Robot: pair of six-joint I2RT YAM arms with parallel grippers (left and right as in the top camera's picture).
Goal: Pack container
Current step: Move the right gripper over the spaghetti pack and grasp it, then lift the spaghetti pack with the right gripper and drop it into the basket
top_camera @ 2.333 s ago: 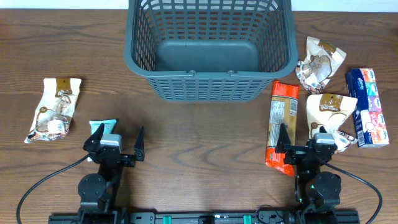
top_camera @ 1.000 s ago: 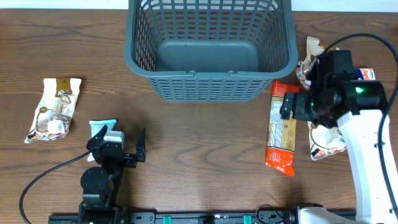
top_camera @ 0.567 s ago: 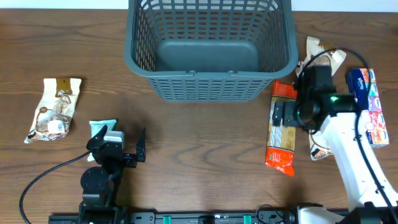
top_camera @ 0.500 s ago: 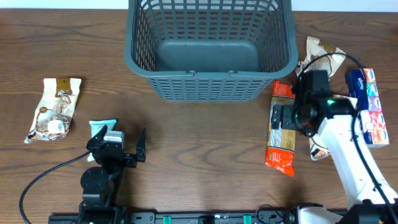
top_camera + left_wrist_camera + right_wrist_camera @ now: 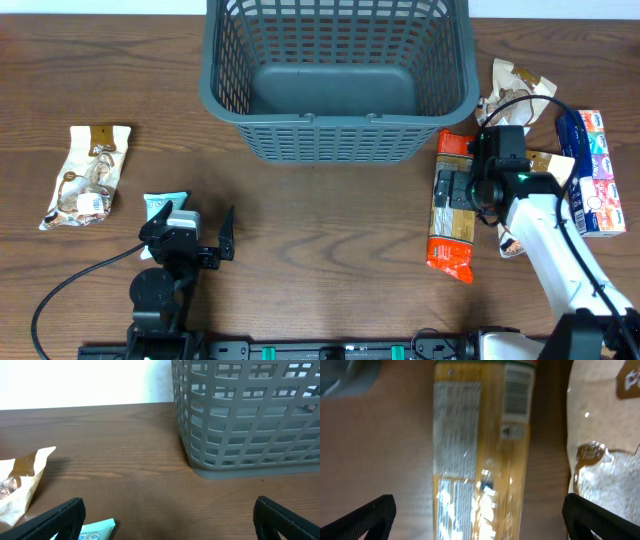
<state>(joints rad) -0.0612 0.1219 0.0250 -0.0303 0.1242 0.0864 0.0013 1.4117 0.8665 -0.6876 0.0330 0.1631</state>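
Overhead, nearest the arm bases, the left gripper (image 5: pixel 174 519) is held well above the counter (image 5: pixel 320 250) with its jaws spread wide and nothing between them. Just beside its left finger lies a small teal packet (image 5: pixel 163 204), flat on the wood. Farther left, well apart from the gripper, is a crumpled white and brown bag (image 5: pixel 86 175).

On the right side an orange packet (image 5: pixel 452 215) lies lengthwise, its far end close to the basket's near right corner. The right gripper (image 5: pixel 482 519) hangs directly above the middle of this packet, jaws spread wide to either side of it and gripping nothing. The right wrist view is blurred, but the fingers only hover over the wrapper without touching it. Just beside the orange packet, partly under the right arm, lies a second white and brown bag (image 5: pixel 545 172). A blue box (image 5: pixel 592 175) rests at the right edge, and a third crumpled bag (image 5: pixel 515 95) lies beyond them.

Farthest back stands the dark grey basket (image 5: pixel 330 140), upright at the middle of the counter's far side, with its solid base bare. All the packets lie outside it.
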